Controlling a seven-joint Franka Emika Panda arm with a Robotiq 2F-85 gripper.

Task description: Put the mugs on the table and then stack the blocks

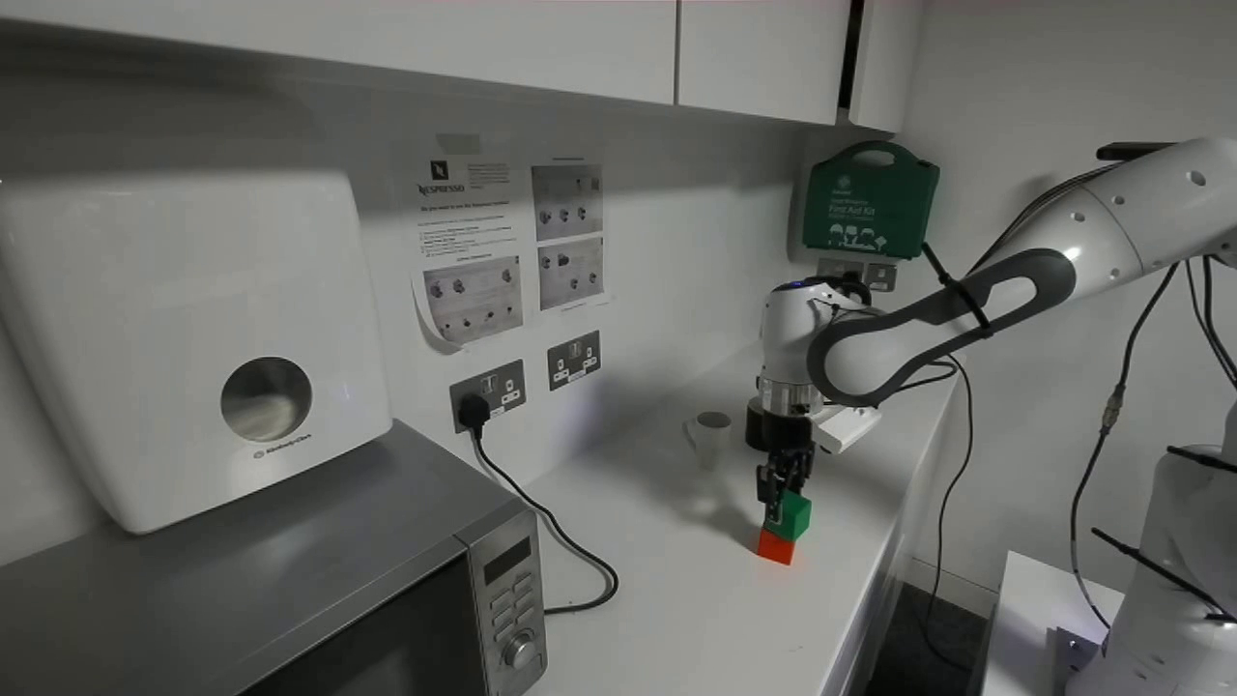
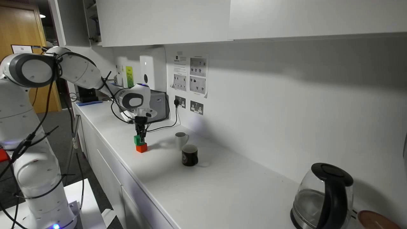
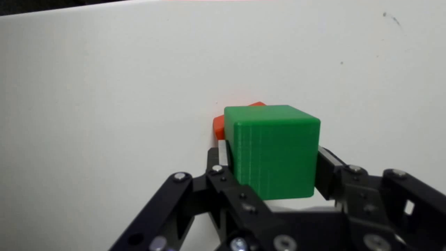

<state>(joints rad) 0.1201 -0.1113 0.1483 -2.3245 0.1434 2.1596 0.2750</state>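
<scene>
The green block (image 3: 275, 158) is squeezed between the two fingers (image 3: 223, 153) of my gripper (image 3: 271, 146), which is shut on it. Directly beneath sits the red block (image 1: 775, 548) on the white table (image 1: 667, 580); the green block (image 2: 137, 140) looks to be resting on it, turned at an angle to it. Only a corner of the red block (image 3: 218, 126) peeks out in the wrist view. A white mug (image 2: 180, 140) stands upright on the table, with a dark mug (image 2: 189, 156) upright close beside it. The white mug (image 1: 711, 440) also shows behind the gripper.
A grey microwave (image 1: 290, 551) with a white dispenser (image 1: 184, 338) on top occupies one end of the counter. Its power cable (image 1: 580, 551) loops over the surface. A glass kettle (image 2: 324, 197) is at the far end. Wall cupboards (image 2: 165, 22) overhang the counter.
</scene>
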